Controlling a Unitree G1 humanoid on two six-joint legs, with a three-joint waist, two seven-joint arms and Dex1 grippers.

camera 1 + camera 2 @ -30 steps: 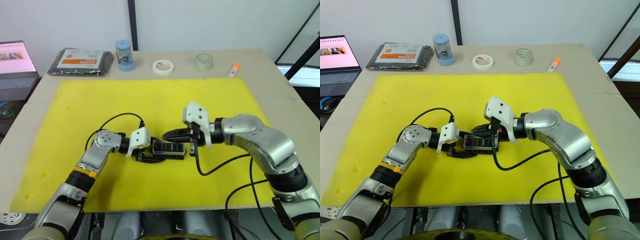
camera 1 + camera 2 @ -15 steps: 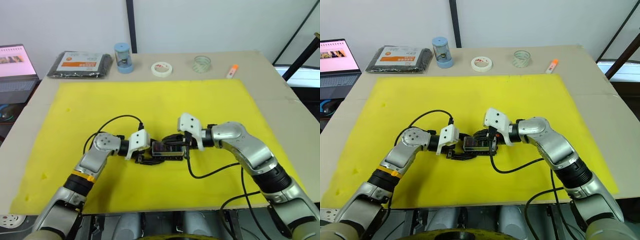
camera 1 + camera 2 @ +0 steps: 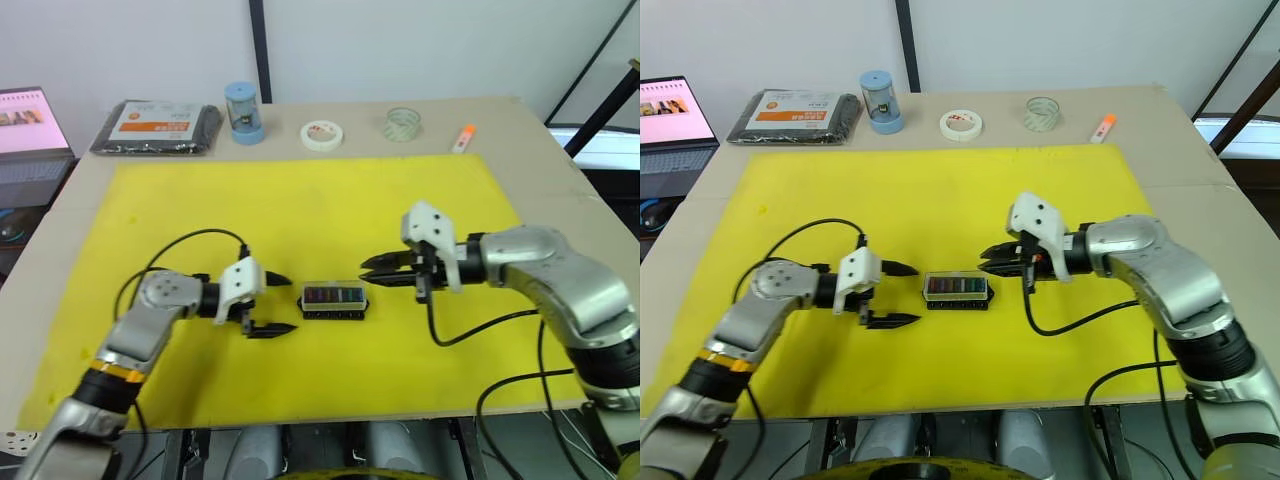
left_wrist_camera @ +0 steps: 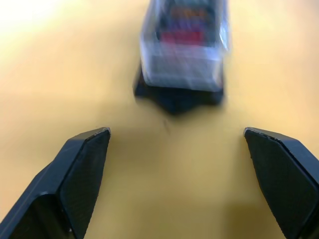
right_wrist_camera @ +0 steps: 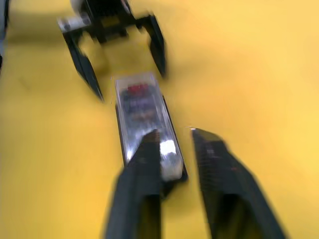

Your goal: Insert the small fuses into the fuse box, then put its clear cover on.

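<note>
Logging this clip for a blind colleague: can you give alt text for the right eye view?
A fuse box with its clear cover on lies on a yellow mat, free of both grippers. The open left gripper and the right gripper flank its ends.

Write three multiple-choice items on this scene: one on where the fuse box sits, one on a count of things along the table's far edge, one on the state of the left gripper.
1. Where is the fuse box?
A. On the yellow mat, between the two grippers
B. On the bare table beside the laptop
C. Lifted in the right gripper

2. How many tape rolls lie along the table's far edge?
A. One
B. Two
C. Four

3. How does the left gripper stand?
A. Shut on the fuse box
B. Shut on a fuse
C. Open, holding nothing

Answers:
1 A: the box rests on the mat, with the left gripper on one side and the right gripper on the other, both apart from it.
2 B: a white tape roll and a clear tape roll.
3 C: its two fingers are spread wide, with bare mat between them.
</note>
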